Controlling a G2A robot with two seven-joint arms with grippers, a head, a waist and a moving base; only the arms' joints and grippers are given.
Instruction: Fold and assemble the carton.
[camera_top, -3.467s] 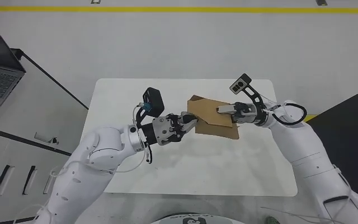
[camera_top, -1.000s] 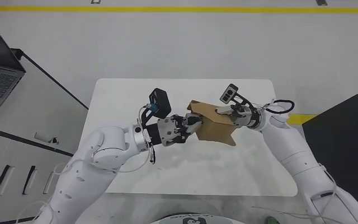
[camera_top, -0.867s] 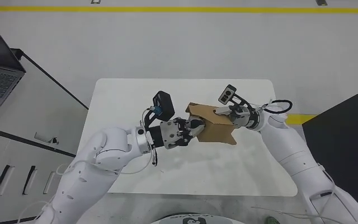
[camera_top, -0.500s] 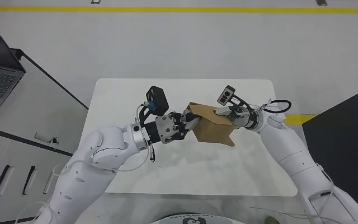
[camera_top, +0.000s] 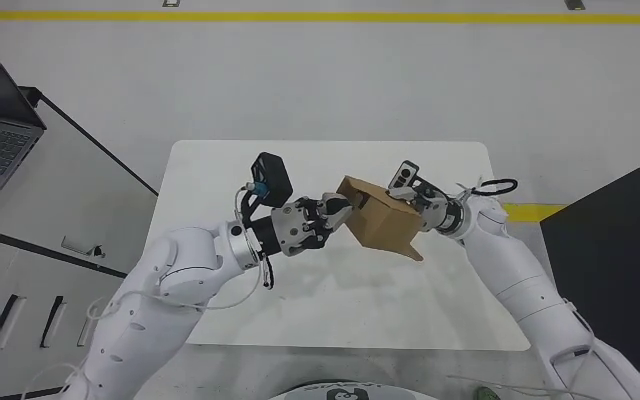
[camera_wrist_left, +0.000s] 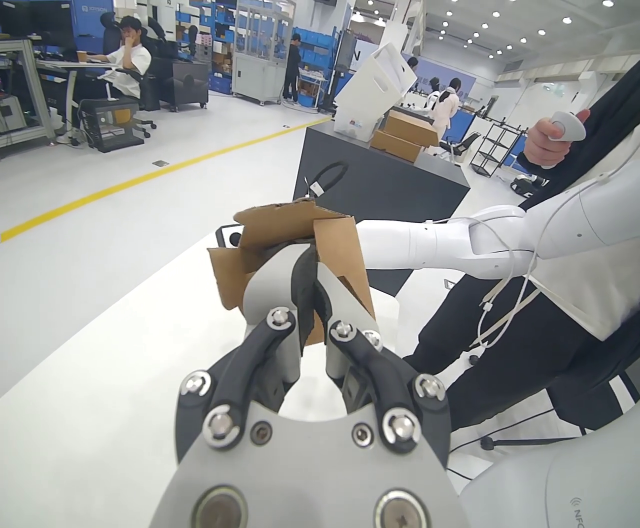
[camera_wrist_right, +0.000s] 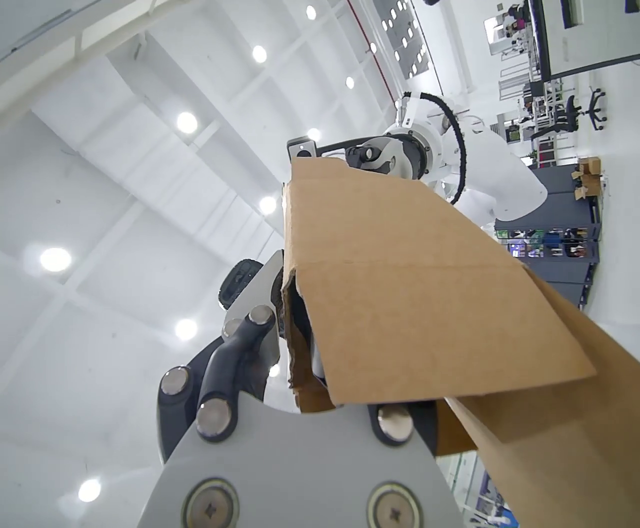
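Carton (camera_top: 382, 222) is held partly opened over the desk (camera_top: 450, 300). The left gripper (camera_wrist_left: 314, 280) fingers are shut, empty, at its open end, and the opposite edge is gripped by the right gripper (camera_wrist_right: 295, 325) fingers.

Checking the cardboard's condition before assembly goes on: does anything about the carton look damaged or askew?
Yes. The carton is held tilted rather than square. Its flaps at the left gripper are crumpled and splayed, and the edge pinched by the right gripper looks frayed.
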